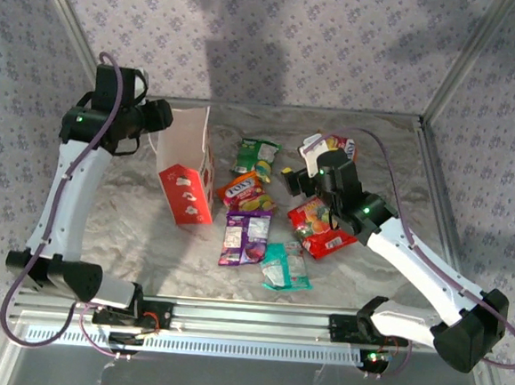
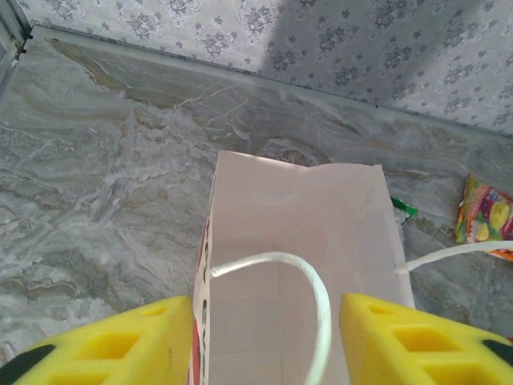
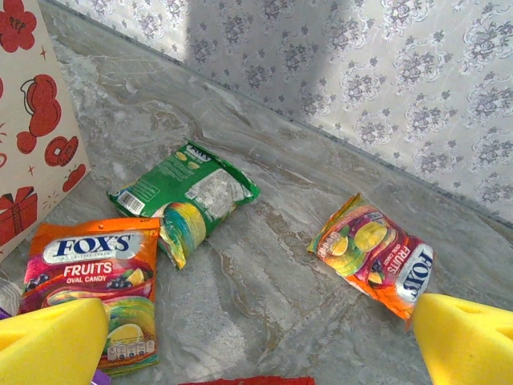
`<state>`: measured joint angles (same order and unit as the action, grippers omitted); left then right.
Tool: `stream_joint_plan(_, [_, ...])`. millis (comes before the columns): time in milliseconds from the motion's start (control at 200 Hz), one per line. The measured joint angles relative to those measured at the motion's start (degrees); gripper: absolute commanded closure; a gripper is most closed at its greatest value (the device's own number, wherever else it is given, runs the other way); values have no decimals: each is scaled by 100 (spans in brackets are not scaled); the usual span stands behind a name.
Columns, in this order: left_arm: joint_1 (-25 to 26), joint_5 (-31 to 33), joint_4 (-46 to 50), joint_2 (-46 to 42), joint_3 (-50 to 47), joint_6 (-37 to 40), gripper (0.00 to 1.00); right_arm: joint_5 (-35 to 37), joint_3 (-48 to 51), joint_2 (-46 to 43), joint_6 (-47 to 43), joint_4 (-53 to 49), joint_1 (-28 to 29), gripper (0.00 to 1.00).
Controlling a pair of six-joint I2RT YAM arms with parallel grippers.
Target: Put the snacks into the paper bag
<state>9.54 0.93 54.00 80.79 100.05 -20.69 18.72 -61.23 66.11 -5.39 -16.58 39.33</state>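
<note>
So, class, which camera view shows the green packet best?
Right wrist: the green packet lies close, whole, its print visible. Top external shows it small, right of the bag. Left wrist catches its corner past the bag.

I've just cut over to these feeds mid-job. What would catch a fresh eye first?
The white paper bag with red prints stands open at left centre of the table, the left gripper poised over its mouth with yellow fingers apart. Just right of it, six glossy snack packets lie scattered flat, all outside it. The right gripper hangs wide open above them, near the orange Fox's Fruits packet.
</note>
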Motion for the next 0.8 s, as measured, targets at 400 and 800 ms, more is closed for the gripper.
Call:
stream_joint_plan(400, [-485,-428,-151,-168,-251,-310,82,2,4,-13,83,2,-122,0])
stream_joint_plan(800, [-833,-1082,-999,-1045,-1779,-979,88,17,177,-240,356,-4,-190,0])
